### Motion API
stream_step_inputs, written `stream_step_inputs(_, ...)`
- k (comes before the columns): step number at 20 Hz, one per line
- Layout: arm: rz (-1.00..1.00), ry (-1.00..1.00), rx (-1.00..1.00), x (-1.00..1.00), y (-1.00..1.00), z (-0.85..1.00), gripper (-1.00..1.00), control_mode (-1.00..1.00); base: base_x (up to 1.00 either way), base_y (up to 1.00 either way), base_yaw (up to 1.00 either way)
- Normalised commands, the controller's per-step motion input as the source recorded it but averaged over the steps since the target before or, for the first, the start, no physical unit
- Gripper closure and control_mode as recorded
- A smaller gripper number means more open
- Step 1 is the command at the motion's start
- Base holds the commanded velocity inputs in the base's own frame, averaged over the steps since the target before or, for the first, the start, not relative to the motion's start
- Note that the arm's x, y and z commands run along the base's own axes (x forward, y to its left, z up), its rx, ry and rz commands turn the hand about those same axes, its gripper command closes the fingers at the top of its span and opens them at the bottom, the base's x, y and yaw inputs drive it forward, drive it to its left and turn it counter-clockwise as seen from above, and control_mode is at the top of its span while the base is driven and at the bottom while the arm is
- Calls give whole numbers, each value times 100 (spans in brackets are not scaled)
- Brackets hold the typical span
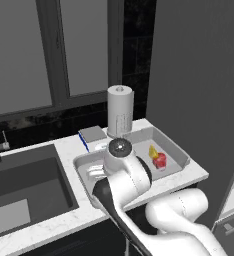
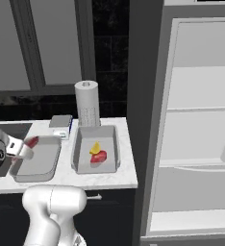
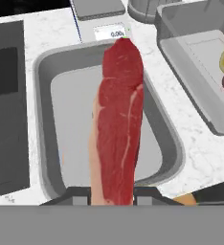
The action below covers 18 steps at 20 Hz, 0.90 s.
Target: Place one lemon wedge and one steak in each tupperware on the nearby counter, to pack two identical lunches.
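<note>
Red meat with a pale band of fat fills the middle of the hand view: the steak (image 3: 117, 129) is pinched at its near end between the two fingers of the gripper (image 3: 113, 194), which are closed tight on it, and the rest of the slab points away over the left tray (image 3: 43, 119). In the right base view the gripper (image 2: 24, 147) with a bit of red sits just above that tray's (image 2: 37, 173) left part, so I judge the steak is about to be laid down there. The right tray (image 2: 114, 153) already has a steak (image 2: 98, 157) and a yellow lemon wedge (image 2: 94, 147) inside; both trays stand side by side on the marble counter (image 2: 126, 178), with a paper-towel roll (image 2: 87, 103) and a small scale (image 3: 98, 14) behind them. The steak looks soft and a little slippery, not heavy, and it would sag if held flat, so a grip across the thick edge, as now, seems right. The fat side may slide between the fingers.
</note>
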Motion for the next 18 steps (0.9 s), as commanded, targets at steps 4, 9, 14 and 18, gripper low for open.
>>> stream_step_inputs(4, -13, -1, -10, 99, -1, -36, -100, -100, 0, 0, 0)
stream_step_inputs(9, -10, 11, 13, 51, -15, 36, -100, -100, 0, 0, 0)
stream_step_inputs(14, -11, 6, 25, -71, -10, 94, -100, -100, 0, 0, 0)
stream_step_inputs(18, -4, 3, 19, -100, -12, 38, -100, -100, 0, 0, 0)
